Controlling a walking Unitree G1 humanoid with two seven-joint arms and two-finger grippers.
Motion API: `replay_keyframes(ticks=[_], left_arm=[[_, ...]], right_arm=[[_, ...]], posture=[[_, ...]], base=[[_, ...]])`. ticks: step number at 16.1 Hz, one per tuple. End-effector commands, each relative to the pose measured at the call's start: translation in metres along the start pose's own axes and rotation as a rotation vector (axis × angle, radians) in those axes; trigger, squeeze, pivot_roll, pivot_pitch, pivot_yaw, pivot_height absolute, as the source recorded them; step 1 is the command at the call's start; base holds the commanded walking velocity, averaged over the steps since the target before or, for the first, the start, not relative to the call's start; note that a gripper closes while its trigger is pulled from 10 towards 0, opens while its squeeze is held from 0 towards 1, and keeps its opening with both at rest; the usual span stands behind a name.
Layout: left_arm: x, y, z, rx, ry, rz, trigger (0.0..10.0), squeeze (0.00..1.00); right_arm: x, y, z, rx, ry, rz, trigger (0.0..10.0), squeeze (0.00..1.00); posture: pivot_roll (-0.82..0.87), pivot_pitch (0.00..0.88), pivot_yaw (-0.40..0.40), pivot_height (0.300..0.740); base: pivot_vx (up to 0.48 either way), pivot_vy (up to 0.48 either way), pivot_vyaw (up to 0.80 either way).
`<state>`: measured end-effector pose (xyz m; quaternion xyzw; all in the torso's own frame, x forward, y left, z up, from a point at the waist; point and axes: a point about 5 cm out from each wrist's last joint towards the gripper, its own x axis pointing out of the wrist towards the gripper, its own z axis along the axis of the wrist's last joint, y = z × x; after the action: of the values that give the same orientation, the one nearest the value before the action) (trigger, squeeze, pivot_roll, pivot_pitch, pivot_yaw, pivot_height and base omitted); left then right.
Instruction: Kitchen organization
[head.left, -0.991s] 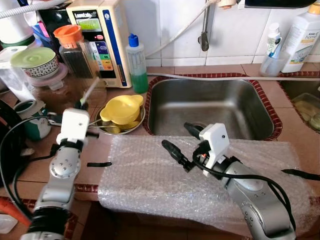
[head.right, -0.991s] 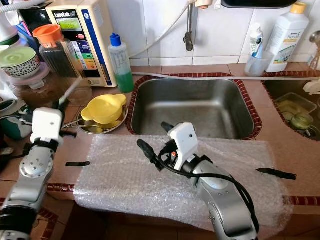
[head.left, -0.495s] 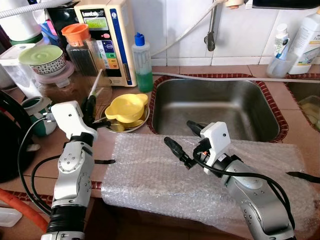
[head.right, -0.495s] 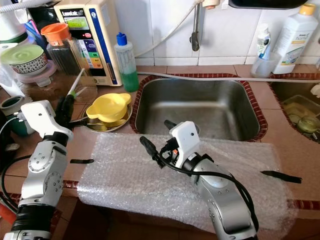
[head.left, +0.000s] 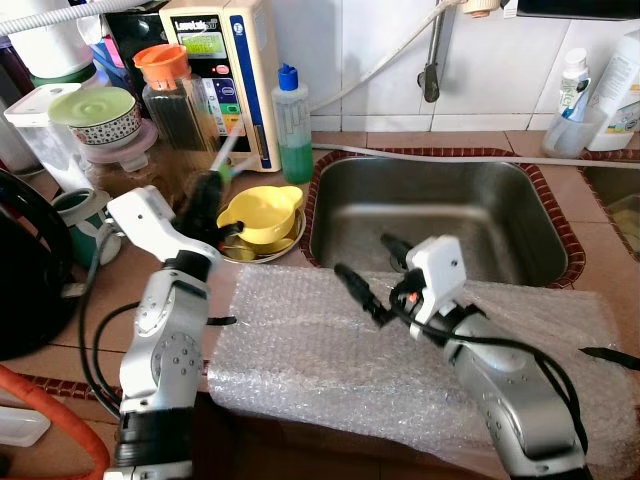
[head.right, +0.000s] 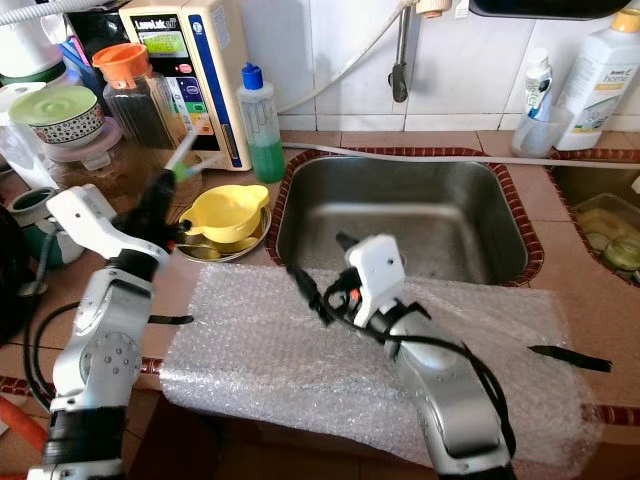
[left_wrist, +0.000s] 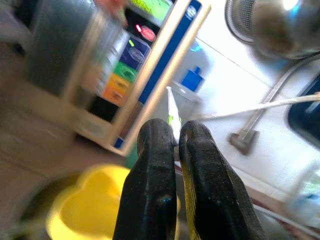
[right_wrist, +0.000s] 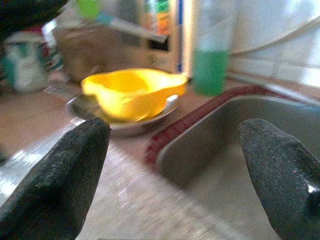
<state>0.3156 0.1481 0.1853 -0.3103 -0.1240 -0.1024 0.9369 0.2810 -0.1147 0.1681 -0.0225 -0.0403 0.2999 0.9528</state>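
- Left gripper (head.left: 205, 190): fingers pressed together on a thin white stick with a green band (left_wrist: 173, 117). Compared with one second ago, it has swung from over the counter by the jars toward the yellow bowl (head.left: 258, 212) and now sits just beside it.
- Right gripper (head.left: 368, 275): fingers spread wide, nothing held, above the bubble wrap (head.left: 340, 360) at the near rim of the sink (head.left: 540, 215). Its pose has barely changed.
- The yellow bowl rests in a shallow metal dish (right_wrist: 125, 126) left of the sink.
- The left wrist view shows the stick tip standing clear above the fingertips (left_wrist: 156, 132), with the water purifier (left_wrist: 150, 65) behind.
- The right wrist view shows the green-liquid bottle (right_wrist: 211, 60) behind the bowl.
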Motion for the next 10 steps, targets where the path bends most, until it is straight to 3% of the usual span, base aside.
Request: replay_keyframes(ticks=[1, 4, 10], left_arm=[[-0.004, -0.007, -0.007, -0.043, 0.051, -0.036, 0.0, 0.0], [-0.013, -0.031, -0.028, -0.105, 0.175, -0.165, 0.0, 0.0], [-0.016, -0.053, -0.045, -0.13, 0.247, -0.263, 0.0, 0.0]], right_arm=[[0.003, -0.005, 0.004, 0.021, -0.019, -0.03, 10.0, 0.0], [0.011, -0.02, 0.008, 0.248, -0.065, -0.124, 10.0, 0.0], [0.023, -0.023, 0.011, 0.469, -0.102, -0.157, 10.0, 0.0]], posture=[[-0.27, 0.071, 0.112, 0.74], [-0.27, 0.072, 0.111, 0.74], [-0.28, 0.072, 0.111, 0.74]], base=[[0.0, 0.0, 0.0], [0.0, 0.0, 0.0], [0.0, 0.0, 0.0]])
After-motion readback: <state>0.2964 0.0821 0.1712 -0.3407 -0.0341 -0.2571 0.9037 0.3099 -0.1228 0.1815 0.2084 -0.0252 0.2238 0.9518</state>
